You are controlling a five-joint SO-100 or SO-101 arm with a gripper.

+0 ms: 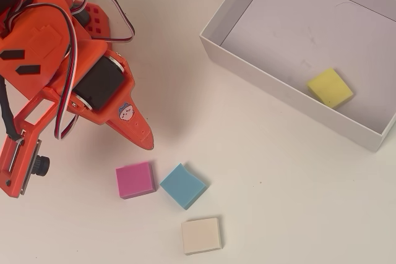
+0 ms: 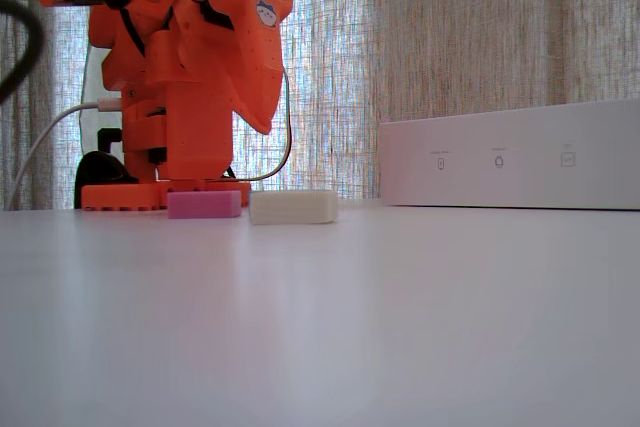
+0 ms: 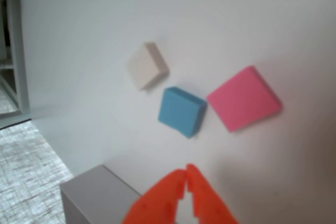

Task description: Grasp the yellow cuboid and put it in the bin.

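Smooth white table [image 2: 330, 327] under soft daylight. Behind it, across the fixed view, sheer woven curtain [image 2: 450, 37], backlit, brighter at left. Grey textured floor [image 3: 26, 156] past table edge.

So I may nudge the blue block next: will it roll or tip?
Probably neither: the blue block lies flat and low on the table, so it should slide. Its matte, foam-like look suggests light and slightly squashy. The pink block nearly touches it, so it may get shoved.

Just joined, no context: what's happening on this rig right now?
The yellow cuboid already lies in the bin, near its front wall. The orange arm's hand is shut and empty, above the table away from the bin. Pink, blue and cream blocks sit untouched on the table.
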